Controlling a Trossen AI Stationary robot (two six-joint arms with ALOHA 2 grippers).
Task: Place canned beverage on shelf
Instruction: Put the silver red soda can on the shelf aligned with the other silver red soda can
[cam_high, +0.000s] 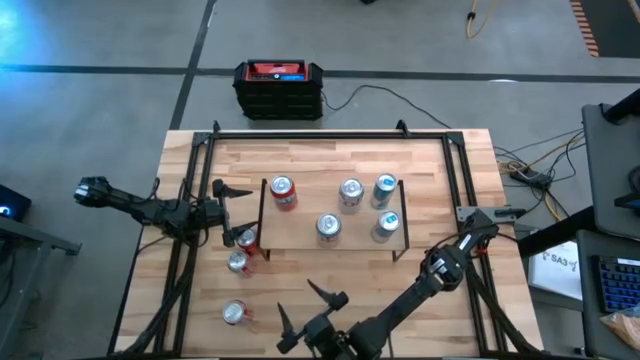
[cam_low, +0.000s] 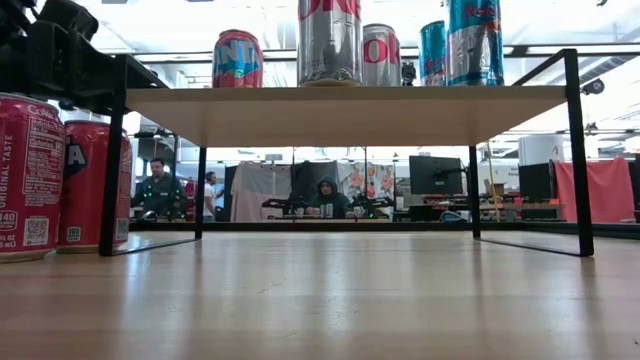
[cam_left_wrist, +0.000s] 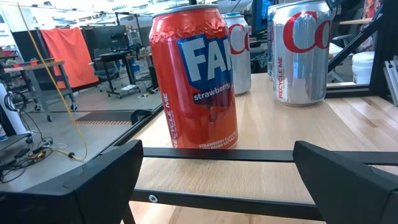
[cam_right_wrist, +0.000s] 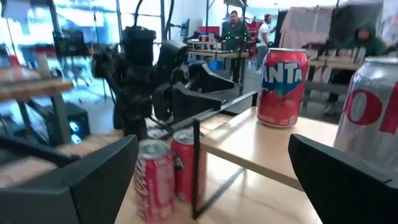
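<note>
Five cans on the shelf (cam_high: 300, 238), three more on the worktop (cam_high: 330, 290). Left gripper (cam_high: 228, 213) at the shelf's end, fingers spread, empty. Right gripper (cam_high: 306, 309) in front, fingers spread.

Five cans (cam_high: 350, 192) crowd the shelf (cam_high: 300, 232); its front-left corner is bare.

The shelf (cam_high: 300, 225) is a pale light-wood board on thin black legs, and the desk (cam_high: 330, 285) beneath it shows light-wood planks edged by black rails. On the shelf, the strawberry can (cam_left_wrist: 196, 78) is orange-red with a blue badge and white lettering; the silver can (cam_left_wrist: 301, 53) carries red lettering, and two more cans (cam_low: 462, 40) are teal-blue. Beside the shelf stand a red cola can (cam_right_wrist: 165, 177) with white script and a red can with a blue badge. Beyond the desk sits a black-and-red box (cam_high: 279, 88).
</note>
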